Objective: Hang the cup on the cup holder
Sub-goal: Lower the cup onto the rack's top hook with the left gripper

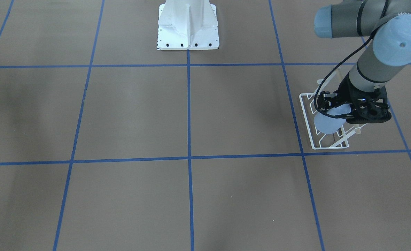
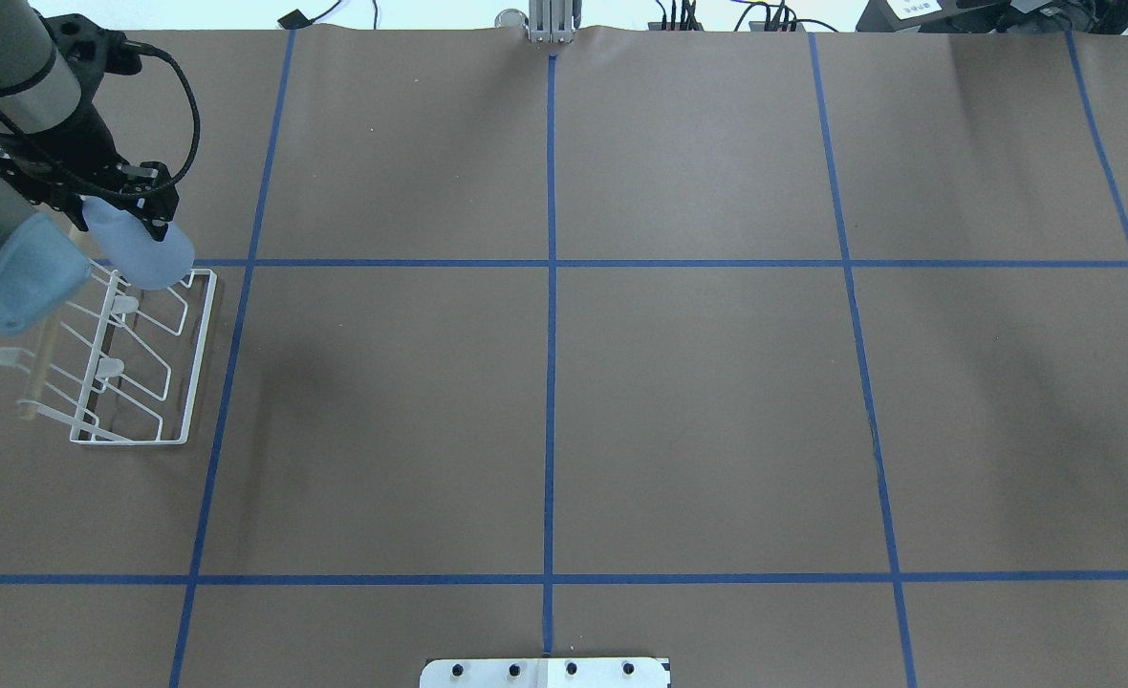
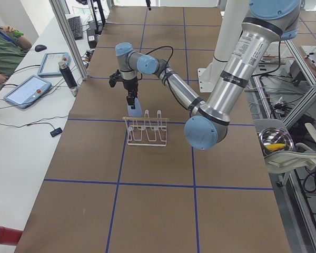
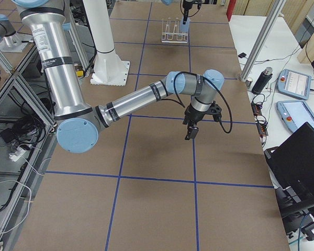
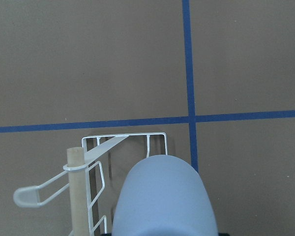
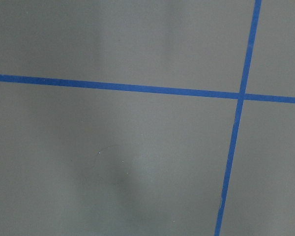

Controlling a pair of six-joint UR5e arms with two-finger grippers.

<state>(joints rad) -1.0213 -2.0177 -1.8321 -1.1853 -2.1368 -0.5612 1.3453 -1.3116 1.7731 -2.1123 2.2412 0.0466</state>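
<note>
We clamp our left gripper [image 2: 113, 212] on the plain light-blue plastic tumbler [image 2: 143, 256], tilted wide end down over the far end of the white wire rack with its wooden bar [image 2: 199, 355], apparently to slip it over a prong [image 2: 126, 304]. The idle right gripper [image 4: 191, 132] is open and empty.
</note>
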